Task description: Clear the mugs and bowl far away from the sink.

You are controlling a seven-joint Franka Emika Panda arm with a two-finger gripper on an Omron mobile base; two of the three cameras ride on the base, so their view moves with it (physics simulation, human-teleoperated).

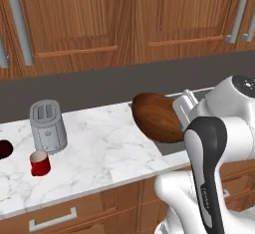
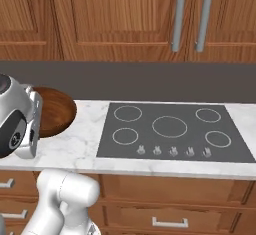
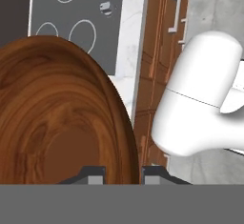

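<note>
The brown wooden bowl hangs tilted on its side above the marble counter's right end, and the gripper is shut on its rim. In the hand view the bowl looms large and its rim runs between the two fingertips of the gripper. From the right base view the bowl shows just left of the stovetop, partly behind the hand. The red mug stands upright on the counter at the left. The dark maroon mug sits at the left edge, cut off by the frame. The sink is out of view.
A silver toaster stands behind the red mug. The black stovetop with ring marks lies to the right of the bowl. Wooden cabinets with metal handles hang above the counter, and drawers run below it.
</note>
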